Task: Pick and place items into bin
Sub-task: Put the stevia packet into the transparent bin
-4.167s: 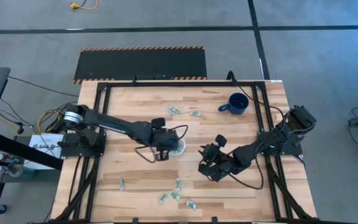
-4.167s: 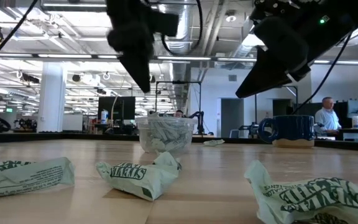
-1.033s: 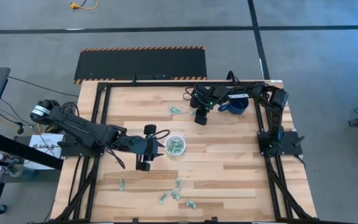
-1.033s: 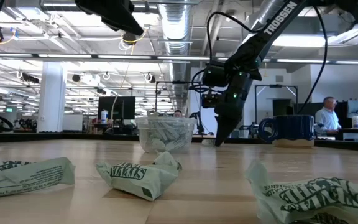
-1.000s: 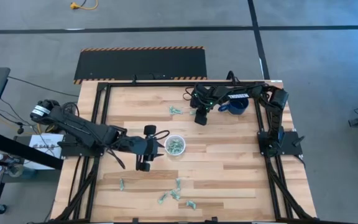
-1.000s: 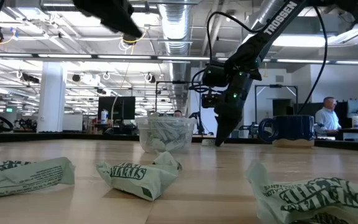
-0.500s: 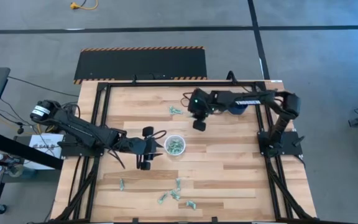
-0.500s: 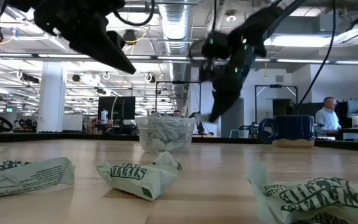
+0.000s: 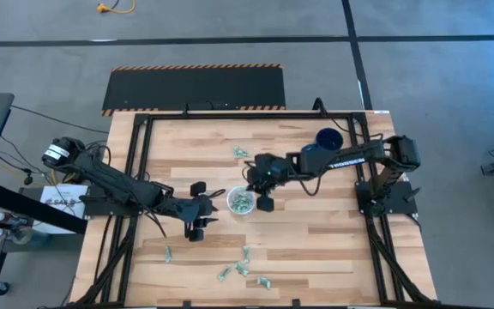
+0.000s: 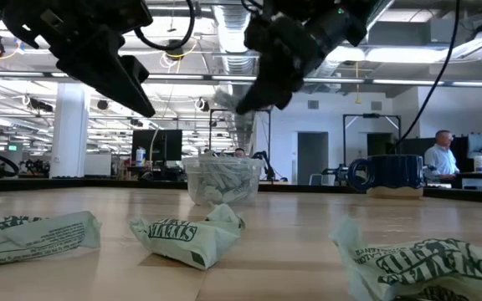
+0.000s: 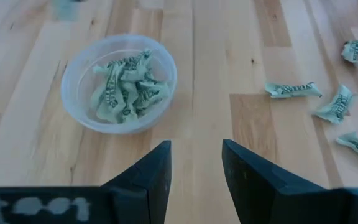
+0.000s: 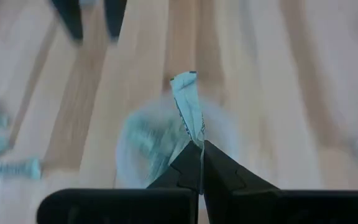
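Wrapper [image 12: 188, 102] stands pinched at its lower end between the right gripper's [image 12: 202, 149] pressed-together jaws, directly above the clear plastic cup [image 9: 242, 201] holding more wrappers. Left gripper [image 11: 195, 163], jaws spread and holding nothing, hovers just beside the cup.

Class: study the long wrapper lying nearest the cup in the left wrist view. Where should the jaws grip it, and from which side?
Grip the wrapper at its narrow middle, from straight above. It lies flat on the table, clear of the cup, so the jaws should close across its short width.
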Tool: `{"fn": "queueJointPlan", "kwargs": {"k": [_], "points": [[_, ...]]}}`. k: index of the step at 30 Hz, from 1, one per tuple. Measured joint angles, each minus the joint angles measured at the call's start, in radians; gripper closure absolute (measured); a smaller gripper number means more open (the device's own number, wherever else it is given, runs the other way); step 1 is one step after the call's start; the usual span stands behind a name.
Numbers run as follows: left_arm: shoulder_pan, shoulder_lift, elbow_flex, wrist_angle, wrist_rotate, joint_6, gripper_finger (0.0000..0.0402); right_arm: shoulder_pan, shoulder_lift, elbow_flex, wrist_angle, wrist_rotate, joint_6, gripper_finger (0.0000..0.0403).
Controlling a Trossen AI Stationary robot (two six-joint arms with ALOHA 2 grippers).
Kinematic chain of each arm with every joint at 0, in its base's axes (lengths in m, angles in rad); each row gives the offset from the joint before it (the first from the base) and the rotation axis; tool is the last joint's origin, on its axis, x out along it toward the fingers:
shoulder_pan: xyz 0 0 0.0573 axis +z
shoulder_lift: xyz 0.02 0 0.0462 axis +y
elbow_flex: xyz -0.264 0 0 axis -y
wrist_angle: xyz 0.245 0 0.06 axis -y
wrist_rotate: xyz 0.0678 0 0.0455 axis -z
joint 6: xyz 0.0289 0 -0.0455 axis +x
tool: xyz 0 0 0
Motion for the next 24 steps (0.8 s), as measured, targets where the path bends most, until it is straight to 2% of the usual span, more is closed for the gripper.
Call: {"fn": "queueJointPlan", "kwargs": {"k": [3,8,24], "points": [[-0.004,0.0,0.0,-0.014,0.0,-0.033,0.0269,0.011,0.028,0.004,0.058,-0.001,0.014,0.0402],[-0.004,0.0,0.0,-0.024,0.0,-0.06,0.0269,0.01,0.071,0.001,0.042,0.002,0.025,0.0402],[-0.004,0.0,0.0,-0.033,-0.026,-0.062,0.0269,0.011,0.083,0.001,0.039,-0.015,0.043,0.039]]}}
